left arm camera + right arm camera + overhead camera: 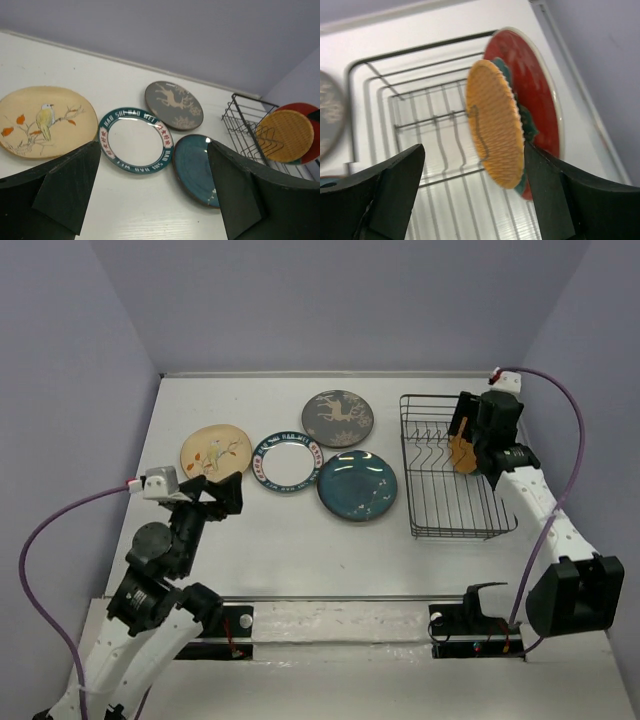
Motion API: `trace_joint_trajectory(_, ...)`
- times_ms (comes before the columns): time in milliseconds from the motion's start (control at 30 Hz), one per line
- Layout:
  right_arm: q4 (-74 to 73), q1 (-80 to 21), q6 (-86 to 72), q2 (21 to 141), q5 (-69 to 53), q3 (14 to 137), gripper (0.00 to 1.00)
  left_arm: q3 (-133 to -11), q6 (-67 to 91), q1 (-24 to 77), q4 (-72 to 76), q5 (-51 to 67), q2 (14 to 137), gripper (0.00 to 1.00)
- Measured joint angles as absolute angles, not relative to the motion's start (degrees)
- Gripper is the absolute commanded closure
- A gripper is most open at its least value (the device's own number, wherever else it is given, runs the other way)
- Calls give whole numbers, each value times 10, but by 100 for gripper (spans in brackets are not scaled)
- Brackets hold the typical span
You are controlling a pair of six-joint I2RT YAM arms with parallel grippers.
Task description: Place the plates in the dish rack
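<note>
Evidently the step in hand is seating the orange plate (495,130) in the rack (435,119). It stands on edge among the tines at the rack's far end, beside the dark green and red plates (535,90), which are also upright there. The right claw (474,147) hangs over that end with its jaws wide, one on either side of the orange plate and not clamping it. I judge three plates loaded and four left.

Those four lie flat on the table (300,550) to the left of the rack. The teal plate (195,167) is nearest it, then the grey plate (174,105) and the white plate (135,140), with the cream plate (45,120) farthest. The left claw (154,145) hovers by the cream plate, jaws fully spread and empty.

Next, the right claw probably has to rise straight out of the rack without nudging the orange plate. Then a flat plate must be caught by its rim, tipped upright and set in a free slot.

The white plate's teal rim reads "HAO SHI HAO WEI", with red characters on the rim too small to make out. No other writing is legible.
</note>
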State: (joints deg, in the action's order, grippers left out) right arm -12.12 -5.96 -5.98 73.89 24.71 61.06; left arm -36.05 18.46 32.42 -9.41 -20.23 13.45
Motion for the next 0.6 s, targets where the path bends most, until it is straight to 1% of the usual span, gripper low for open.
trace_joint_trajectory(100, -123, -64, -112, 688, 183, 601, 14, -361, 206, 324, -100, -194, 206, 1)
trace_joint_trajectory(233, -95, -104, -179, 593, 104, 529, 14, -361, 247, 324, -97, -148, 304, 1)
trace_joint_trajectory(300, -80, -127, -206, 571, 69, 497, 14, -359, 275, 324, -83, -128, 331, 1)
trace_joint_trajectory(400, -56, -172, -233, 570, 29, 462, 14, -345, 316, 324, -50, -120, 377, 1)
trace_joint_trajectory(433, -51, -188, -241, 572, 18, 451, 14, -339, 332, 324, -36, -121, 394, 4)
trace_joint_trajectory(467, -46, -199, -246, 573, 11, 444, 14, -331, 347, 324, -21, -123, 412, 13)
trace_joint_trajectory(500, -38, -213, -253, 574, 0, 434, 14, -325, 361, 323, -9, -126, 430, 24)
trace_joint_trajectory(600, -15, -248, -267, 572, -30, 409, 14, -299, 409, 318, 23, -140, 492, 31)
